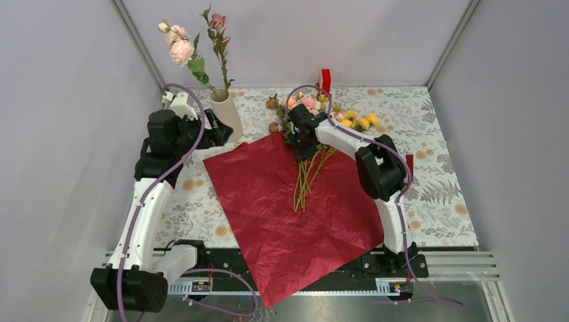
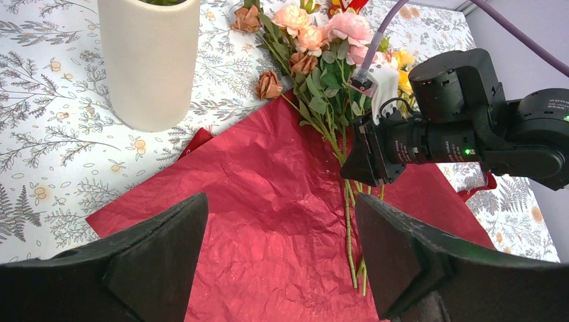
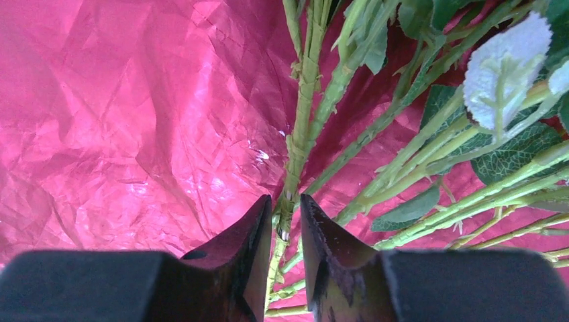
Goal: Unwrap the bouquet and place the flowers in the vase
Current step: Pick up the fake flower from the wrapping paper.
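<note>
The cream vase stands at the back left and holds two pink flowers. The rest of the bouquet lies on the unfolded dark red wrapping paper, stems pointing toward me. My right gripper is down on the stems, its fingers narrowed onto one green stem that runs between them. My left gripper hovers wide open beside the vase, above the paper's left corner, holding nothing.
A red ribbon stands at the table's back edge behind the blooms. Brown blooms lie at the bouquet's left edge. Grey walls close in the floral tablecloth on three sides.
</note>
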